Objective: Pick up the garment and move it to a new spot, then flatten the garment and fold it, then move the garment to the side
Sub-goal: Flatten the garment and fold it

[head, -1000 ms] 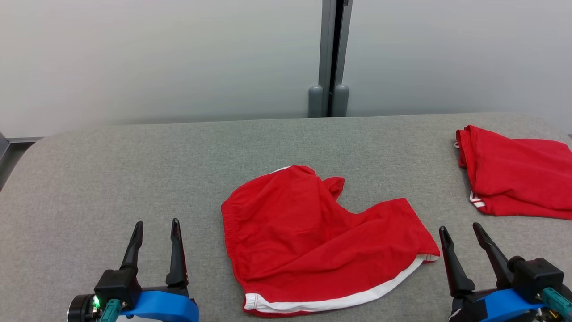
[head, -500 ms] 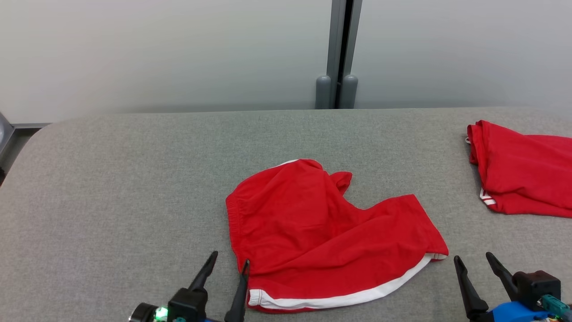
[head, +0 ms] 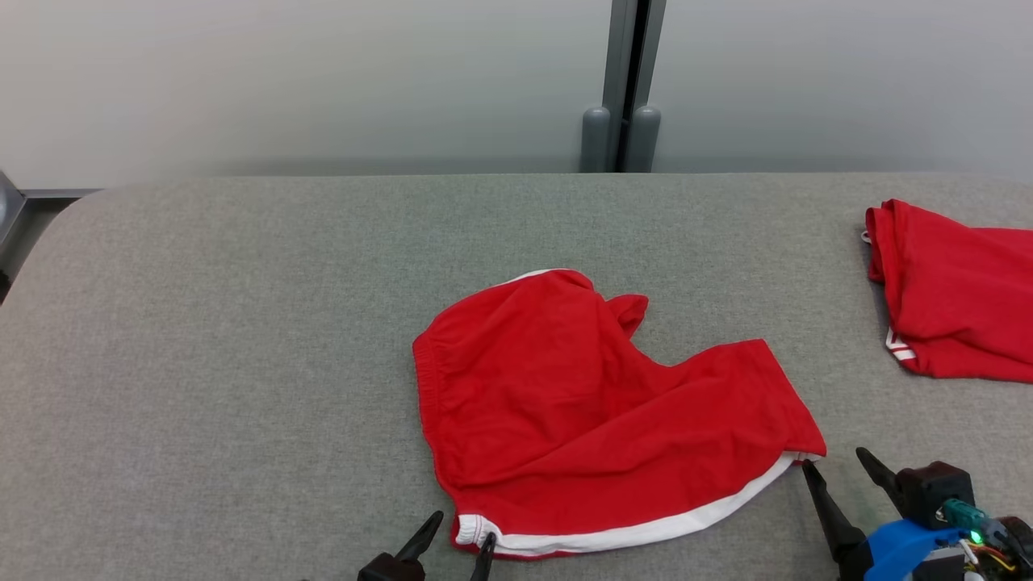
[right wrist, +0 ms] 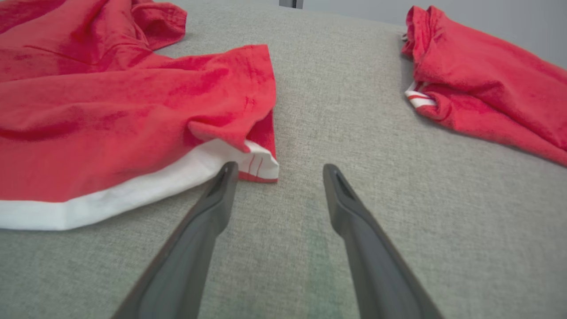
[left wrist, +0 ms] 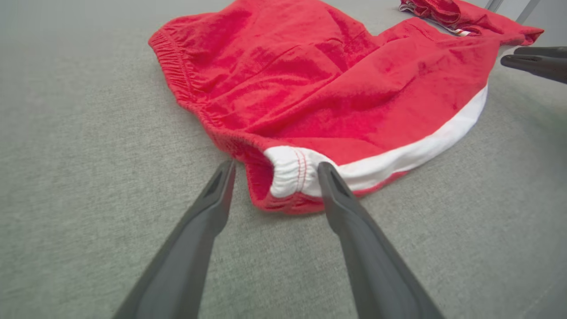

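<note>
Red fabric shorts with an elastic waistband and one white hem band lie crumpled near the middle of the grey cloth-covered table in the head view. The waistband is to the left and the white band runs along the near edge. A second red garment, bunched and with white stripes at its edge, lies well apart at the table's right side, making two red pieces in all. Two grippers show at the bottom. The left gripper has its two dark fingers parted at the hem's near left corner. The right gripper has its two parted just beside the near right corner. Behind stand a pale wall and two grey posts.

In the left wrist view the left gripper stands wide and holds nothing. The gathered white corner of the shorts lies between its fingertips; whether either touches cloth cannot be told. The right gripper's two fingertips enter at the right edge, and the second red garment lies beyond.

In the right wrist view the right gripper is spread and empty. One fingertip is at the white corner of the shorts, with bare table in the gap. The second red garment lies apart at upper right.
</note>
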`<state>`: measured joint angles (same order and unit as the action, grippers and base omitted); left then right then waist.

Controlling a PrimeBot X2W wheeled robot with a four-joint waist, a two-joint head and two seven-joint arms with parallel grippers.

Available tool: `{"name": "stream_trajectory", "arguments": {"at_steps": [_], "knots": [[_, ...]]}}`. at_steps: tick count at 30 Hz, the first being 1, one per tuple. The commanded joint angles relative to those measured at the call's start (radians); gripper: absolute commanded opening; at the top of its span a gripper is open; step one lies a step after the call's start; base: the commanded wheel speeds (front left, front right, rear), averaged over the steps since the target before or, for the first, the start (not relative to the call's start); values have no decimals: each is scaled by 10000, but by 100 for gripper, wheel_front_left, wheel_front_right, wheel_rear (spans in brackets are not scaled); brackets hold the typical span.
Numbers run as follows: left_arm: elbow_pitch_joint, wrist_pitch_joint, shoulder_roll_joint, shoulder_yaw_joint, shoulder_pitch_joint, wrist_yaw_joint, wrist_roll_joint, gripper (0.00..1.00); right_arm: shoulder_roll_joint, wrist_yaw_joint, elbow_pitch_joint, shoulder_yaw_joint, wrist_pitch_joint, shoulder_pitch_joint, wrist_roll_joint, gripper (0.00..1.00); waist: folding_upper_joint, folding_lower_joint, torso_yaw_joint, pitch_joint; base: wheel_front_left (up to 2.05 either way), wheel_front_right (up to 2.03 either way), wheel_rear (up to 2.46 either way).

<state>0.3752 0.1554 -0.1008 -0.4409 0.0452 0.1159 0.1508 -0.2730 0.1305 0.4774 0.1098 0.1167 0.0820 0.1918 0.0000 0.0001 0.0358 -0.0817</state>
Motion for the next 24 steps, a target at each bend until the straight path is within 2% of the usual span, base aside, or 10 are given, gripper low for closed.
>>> {"name": "stream_trajectory", "arguments": {"at_steps": [1,18,19,20,21,22,24], "knots": [[51,-14,-38,-64,-215,64,54,100,-106,5,124,104,73,213,70,100,0,-1,27,-58,0,0,0],[1318,-218,127,-1212,-1270,164,656,100,-892,5,1676,2442,552,1954,901,100,0,-1,264,-578,0,0,0],[1391,-316,128,-1275,-1326,167,735,85,-909,6,1750,2587,528,2017,969,100,0,-1,271,-591,0,0,0],[1457,-369,135,-1350,-1384,168,797,47,-911,6,1797,2713,501,2074,1062,67,0,-1,277,-596,0,0,0],[1514,-392,141,-1419,-1414,169,854,32,-920,6,1826,2812,557,2125,1151,40,0,-1,282,-599,0,0,0],[1587,-427,138,-1486,-1449,166,900,0,-938,5,1888,2911,616,2163,1257,0,0,-1,286,-603,0,0,0],[1666,-430,136,-1580,-1539,167,1031,0,-963,5,1965,3040,733,2204,1426,0,0,-1,286,-585,0,0,0]]}}
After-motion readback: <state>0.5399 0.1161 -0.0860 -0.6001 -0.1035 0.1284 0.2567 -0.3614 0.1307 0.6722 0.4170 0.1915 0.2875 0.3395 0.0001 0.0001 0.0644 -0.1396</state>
